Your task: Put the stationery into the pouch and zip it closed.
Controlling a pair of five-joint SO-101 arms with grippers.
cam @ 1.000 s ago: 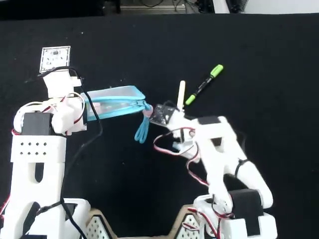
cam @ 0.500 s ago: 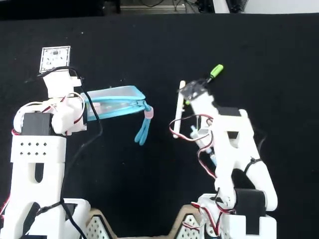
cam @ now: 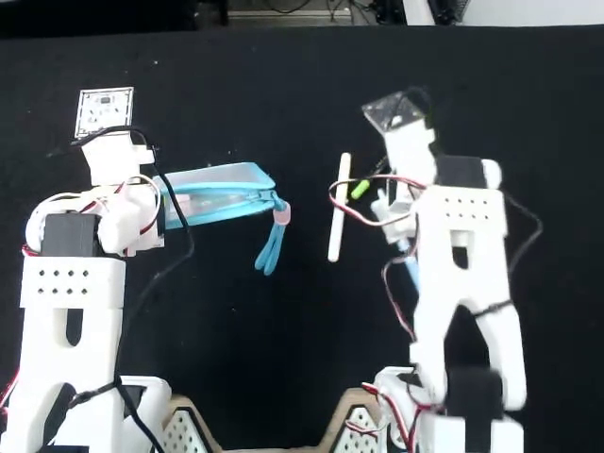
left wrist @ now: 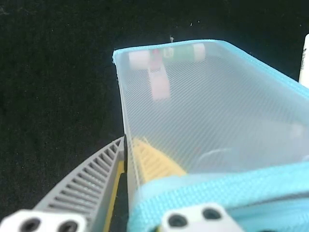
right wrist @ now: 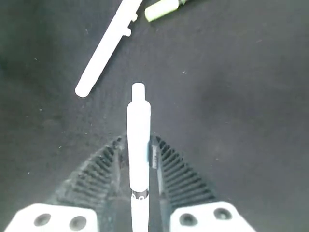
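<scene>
Black cloth covers the table [cam: 283,75], with both arms at its near edge. The left gripper [left wrist: 126,164] is clenched on one wall of the pouch [cam: 217,193], a ridged finger outside and the other showing yellow through the plastic, holding it up off the cloth. The right gripper [right wrist: 138,140] is clamped on a white pen [right wrist: 138,145], which runs lengthwise between the jaws and sticks out past their tips. A second white pen [cam: 339,208] lies on the cloth between the pouch and the right arm, and a green highlighter [cam: 360,189] lies just beyond it.

The risk I see is in the grip. The pen is pinched along its thin round barrel, so a knock against the pouch's rim could make it swivel or slip out. A hard push could also drag the pouch from the left jaws, since they hold only one wall. The blue strap [cam: 269,245] hanging at the zip end might snag the pen's tip.

Pale and pink shapes show through the pouch's far end [left wrist: 157,72]; I cannot tell whether they lie inside. How wide the mouth gapes is also unclear
</scene>
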